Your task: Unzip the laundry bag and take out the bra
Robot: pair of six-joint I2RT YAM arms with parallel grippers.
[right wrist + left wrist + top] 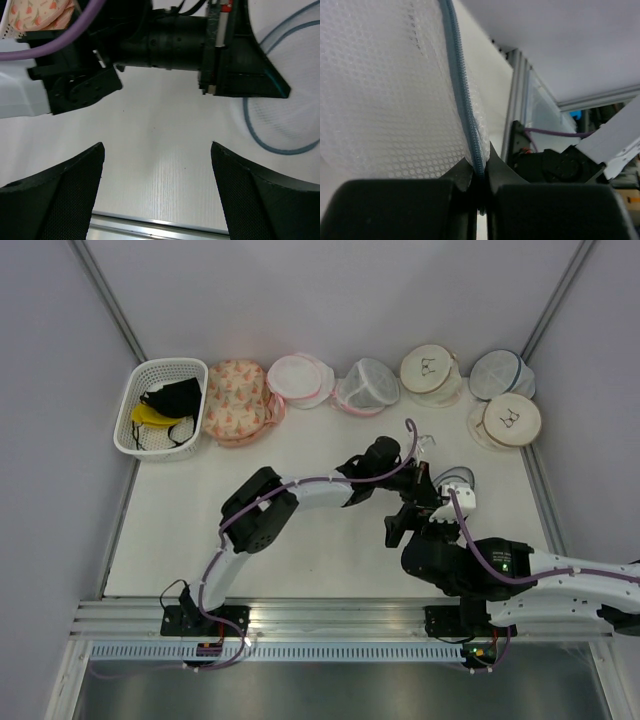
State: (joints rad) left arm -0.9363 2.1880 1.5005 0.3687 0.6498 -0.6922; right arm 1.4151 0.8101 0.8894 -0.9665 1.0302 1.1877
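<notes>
My L gripper (481, 176) is clenched on the dark blue zip (463, 95) of the laundry bag (385, 115). Both fingers (395, 210) are pressed together, and the zip teeth run straight up out of the pinch. White honeycomb mesh fills the L-wrist view on the left of the zip, w/ a narrower strip of mesh on its right. No slider visible there, so I can't tell if the zip is done up or parted.

My R gripper (157, 170) is released: fingers spread wide, nothing between them, bare white table (160, 145) underneath. It points at the L gripper, which sits near, just ahead of it. At the right edge of the R-wrist view the bag shows as blurred white mesh w/ a thin blue rim line looping round. Can't tell if it lies flat on the table.

From the top cam both grippers meet right of centre, in the near half of the table. The bag is mostly hidden under the arms; only a bit of white pokes out just right of the L gripper.

Back row, well apart from me, L to R:
- white plastic basket (130, 435) w/ black and yellow garments
- floral pink bag (235, 400) touching the basket
- two pink-trimmed white bags (300, 380)
- beige round bag w/ bra icon (430, 370)
- pale mesh bag (500, 372), w/ a 2nd beige bra-icon bag (512, 420) just in front of it
</notes>
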